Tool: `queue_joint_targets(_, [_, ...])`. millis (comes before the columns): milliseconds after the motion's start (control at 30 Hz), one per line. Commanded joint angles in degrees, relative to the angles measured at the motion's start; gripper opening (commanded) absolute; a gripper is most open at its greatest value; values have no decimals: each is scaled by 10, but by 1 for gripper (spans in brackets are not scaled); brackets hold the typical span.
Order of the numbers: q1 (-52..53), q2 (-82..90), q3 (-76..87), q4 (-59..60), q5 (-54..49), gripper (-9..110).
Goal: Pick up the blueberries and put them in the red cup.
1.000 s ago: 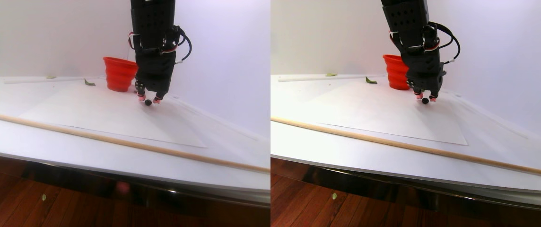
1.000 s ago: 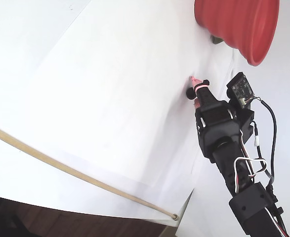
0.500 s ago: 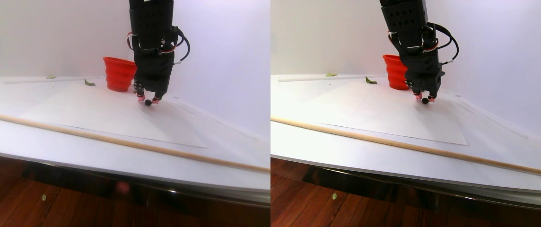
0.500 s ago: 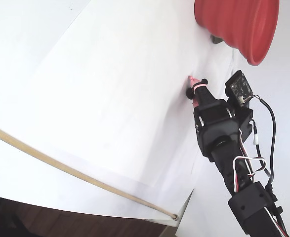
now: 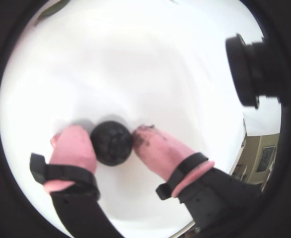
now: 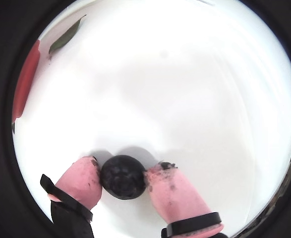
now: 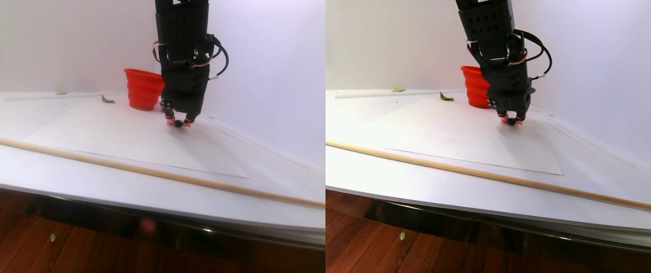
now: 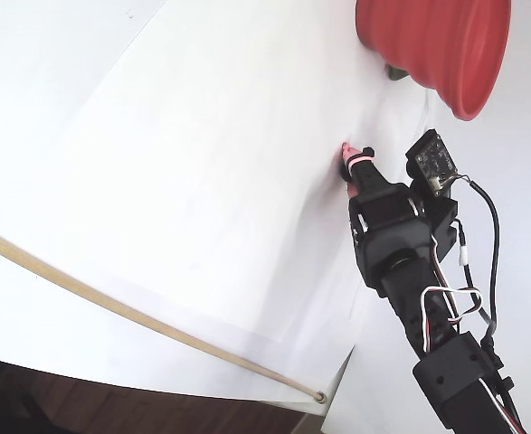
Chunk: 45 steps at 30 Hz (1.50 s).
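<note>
In both wrist views, low in frame, the gripper (image 6: pixel 123 177) pinches one blueberry (image 6: pixel 123 177) between its pink fingertips (image 5: pixel 75 148) on the bare white sheet (image 6: pixel 185 89). The red cup (image 8: pixel 432 41) stands at the fixed view's top right, open paper stretching left

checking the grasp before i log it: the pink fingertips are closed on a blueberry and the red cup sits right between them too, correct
Not quite. The end effector does have its pink fingertips against a blueberry, but the red cup is not between them. The stereo pair view shows it standing apart on the table, behind the arm; in a wrist view it shows only as a red sliver at the left edge.
</note>
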<state>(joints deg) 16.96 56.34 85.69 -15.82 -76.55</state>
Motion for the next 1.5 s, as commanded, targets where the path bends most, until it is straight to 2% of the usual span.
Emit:
queue_joint_targets(0, [5,11,-27,-12,-3,15])
queue_joint_targets(1467, [-20,115,33,-46,-73,11])
